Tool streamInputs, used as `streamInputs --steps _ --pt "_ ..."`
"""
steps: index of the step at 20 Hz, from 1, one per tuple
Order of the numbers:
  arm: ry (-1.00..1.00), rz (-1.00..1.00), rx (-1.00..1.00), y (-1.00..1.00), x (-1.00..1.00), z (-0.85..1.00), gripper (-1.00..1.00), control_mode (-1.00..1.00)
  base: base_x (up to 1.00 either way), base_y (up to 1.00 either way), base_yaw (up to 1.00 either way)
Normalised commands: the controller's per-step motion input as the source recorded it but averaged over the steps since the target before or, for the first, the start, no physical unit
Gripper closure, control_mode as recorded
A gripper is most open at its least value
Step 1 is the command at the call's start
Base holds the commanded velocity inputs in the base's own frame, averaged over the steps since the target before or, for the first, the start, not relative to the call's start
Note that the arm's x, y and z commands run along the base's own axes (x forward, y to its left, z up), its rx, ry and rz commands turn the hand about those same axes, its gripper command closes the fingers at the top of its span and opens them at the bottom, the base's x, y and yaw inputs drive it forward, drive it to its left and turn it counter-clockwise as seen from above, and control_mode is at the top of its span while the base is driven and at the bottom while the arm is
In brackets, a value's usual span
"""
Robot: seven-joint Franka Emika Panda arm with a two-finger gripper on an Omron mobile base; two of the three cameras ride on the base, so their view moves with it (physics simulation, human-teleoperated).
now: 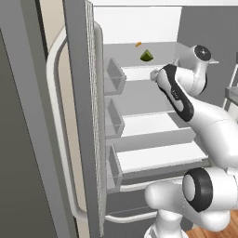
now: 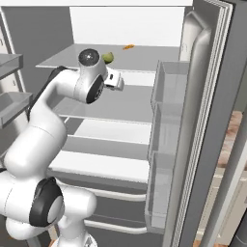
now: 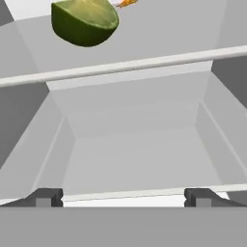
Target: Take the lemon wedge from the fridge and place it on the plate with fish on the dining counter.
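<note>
— Looking into the fridge [image 1: 153, 160] from the left base view: both doors stand open, the white shelves are in sight, and the arm reaches in toward the upper shelves. Where is the lemon wedge [image 1: 147, 56]?

— On the top shelf [image 2: 144, 58], a dark greenish-yellow piece lying near the shelf's front edge. In the right base view the lemon wedge [image 2: 108, 57] sits just behind the arm's round wrist joint. A small orange bit [image 2: 129, 47] lies farther back on the same shelf, apart from the wedge.

— And the claw [image 3: 123, 197]?

— In the hand view its two dark fingertips [image 3: 44, 197] stand wide apart at the bottom, with nothing between them. It holds nothing. The lemon wedge [image 3: 85, 21] shows at the upper left of that view, above the shelf's white front edge and clear of the fingertips.

— So the claw is below the wedge?

— The hand looks along the space under the top shelf, at a lower shelf and the grey back wall. The wedge is above and ahead, untouched.

— Door bins [image 1: 114, 76]?

— Clear bins line the inside of the left door, and more [image 2: 166, 96] line the right door.
</note>
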Motion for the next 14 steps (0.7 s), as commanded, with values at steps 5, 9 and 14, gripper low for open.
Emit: streamInputs --steps 5,9,14 --pt "-0.19 0.00 0.00 0.00 0.20 0.53 -1.00 -1.00 0.08 0.00 -0.01" --pt "-0.29 -0.02 -0.01 0.05 0.40 0.97 -1.00 -1.00 0.00 0.00 0.00" --pt "-0.10 -0.02 0.00 0.06 0.46 0.49 -1.00 -1.00 0.00 0.00 0.00"
